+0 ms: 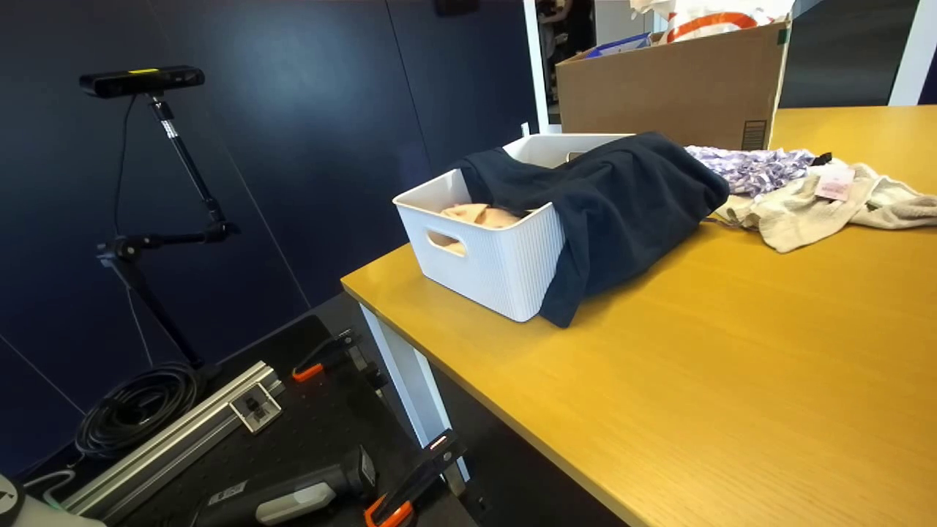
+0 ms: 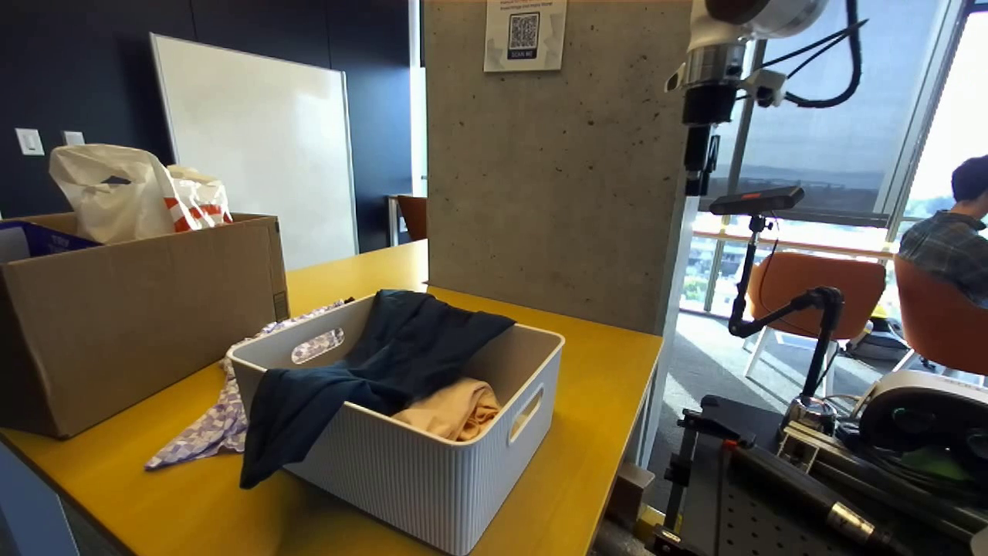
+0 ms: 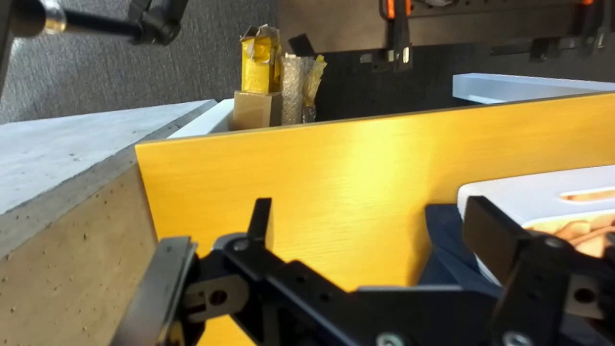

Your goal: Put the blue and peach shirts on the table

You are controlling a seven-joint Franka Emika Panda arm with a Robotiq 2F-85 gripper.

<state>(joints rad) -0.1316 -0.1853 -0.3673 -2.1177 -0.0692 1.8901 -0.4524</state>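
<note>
The dark blue shirt (image 1: 629, 212) is draped over a white ribbed bin, partly inside and partly hanging down its side to the table (image 1: 732, 366). The shirt also shows in an exterior view (image 2: 417, 347) and in the wrist view (image 3: 449, 240). The peach shirt (image 2: 455, 409) lies crumpled inside the bin (image 2: 401, 479), partly hidden by the blue shirt and the bin walls; a bit shows in the wrist view (image 3: 588, 233). My gripper (image 3: 372, 221) is wide open and empty, above the table beside the bin. It also hangs high in an exterior view (image 2: 698, 181).
A cardboard box (image 2: 154, 309) with plastic bags stands behind the bin. A purple patterned cloth (image 1: 754, 167) and a cream cloth (image 1: 812, 212) lie on the table. A concrete pillar (image 2: 556, 193) rises at the table's end. A camera stand (image 2: 772, 309) stands off the table.
</note>
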